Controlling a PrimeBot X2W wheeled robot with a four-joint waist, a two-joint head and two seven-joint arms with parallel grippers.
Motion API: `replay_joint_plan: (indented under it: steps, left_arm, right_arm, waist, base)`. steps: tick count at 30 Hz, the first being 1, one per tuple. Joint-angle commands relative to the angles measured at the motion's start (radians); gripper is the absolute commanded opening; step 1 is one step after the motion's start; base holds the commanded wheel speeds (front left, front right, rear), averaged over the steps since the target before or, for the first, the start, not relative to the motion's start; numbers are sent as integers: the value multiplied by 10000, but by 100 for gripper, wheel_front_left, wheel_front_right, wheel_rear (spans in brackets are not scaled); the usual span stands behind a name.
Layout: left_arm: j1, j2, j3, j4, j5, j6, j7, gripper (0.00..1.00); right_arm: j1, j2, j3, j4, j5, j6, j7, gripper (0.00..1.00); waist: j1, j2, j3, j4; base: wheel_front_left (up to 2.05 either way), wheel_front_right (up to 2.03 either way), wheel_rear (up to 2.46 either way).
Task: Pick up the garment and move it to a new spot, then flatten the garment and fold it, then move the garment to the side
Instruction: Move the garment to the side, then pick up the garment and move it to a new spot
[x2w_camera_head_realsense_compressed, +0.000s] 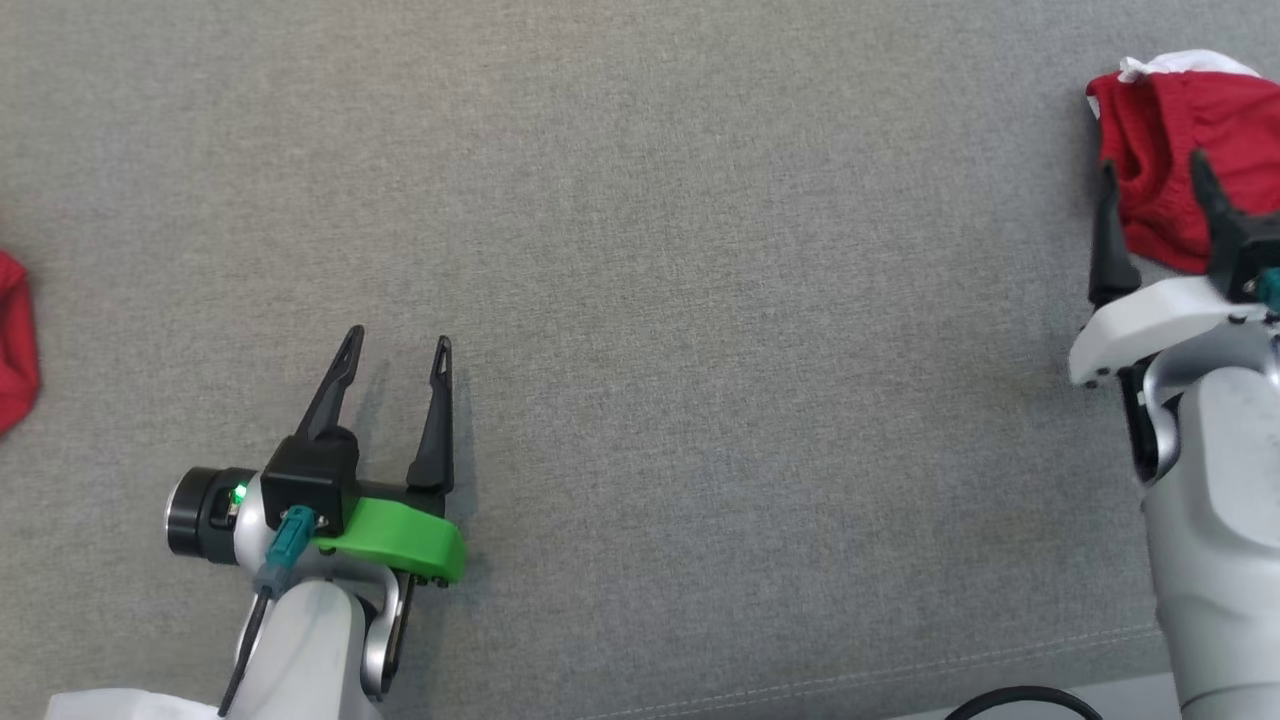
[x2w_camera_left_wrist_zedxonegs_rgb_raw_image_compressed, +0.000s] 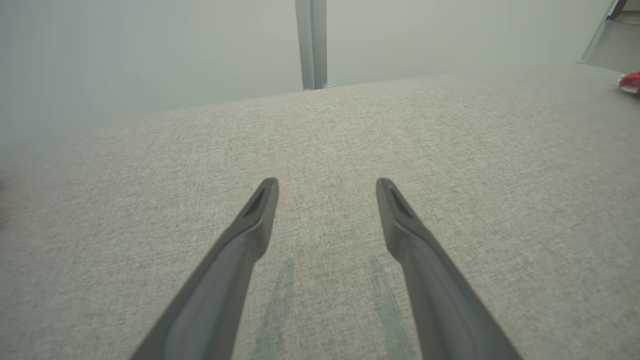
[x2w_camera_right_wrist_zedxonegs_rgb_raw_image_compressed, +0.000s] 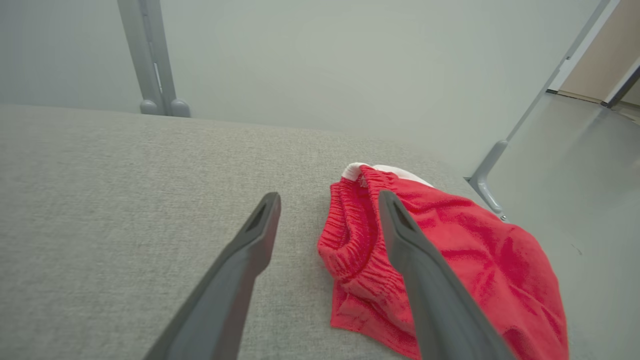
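One red scrap of cloth (x2w_camera_head_realsense_compressed: 15, 340) lies at the head view's left edge, on the grey woven fabric surface (x2w_camera_head_realsense_compressed: 700, 250). Beside it, well apart, the left jaws stand open above bare surface, holding nothing. Far right lies the red knit garment with white trim (x2w_camera_head_realsense_compressed: 1160, 110), bunched rather than flat and close to the surface's right edge. The right jaws are spread wide and grip nothing; one finger (x2w_camera_right_wrist_zedxonegs_rgb_raw_image_compressed: 415, 260) crosses over the garment's elastic waistband, the other over bare fabric. Whether it touches is unclear. A finger could snag that waistband as the arm withdraws, pulling the folds loose or dragging the garment off the near edge.
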Motion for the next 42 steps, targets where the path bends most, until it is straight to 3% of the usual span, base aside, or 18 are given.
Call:
replay_joint_plan:
  steps: [1, 10, 31, 42]
  left_arm:
    - [179, -23, 127, 46, -77, 91, 8, 100]
    - [761, -94, 744, 477, -208, 235, 7, 100]
    - [2354, -109, 1263, 929, -670, 481, 7, 100]
    - [2409, -109, 1337, 833, -561, 439, 7, 100]
  right_arm:
    - [378, 62, 280, -175, 258, -16, 4, 100]
    - [1758, 654, 1659, -688, 1197, -16, 3, 100]
    - [4101, 1038, 1940, -1519, 2083, -16, 3, 100]
    - [4456, 1040, 2129, -1484, 2360, -16, 3, 100]
  waist:
    - [-1, 0, -548, 392]
    - [-1, 0, -1322, 896]
    - [-1, 0, -3333, 1047]
    - [-1, 0, -3342, 1335]
  base:
    - [0, 0, 0]
    - [0, 0, 0]
    - [0, 0, 0]
    - [0, 0, 0]
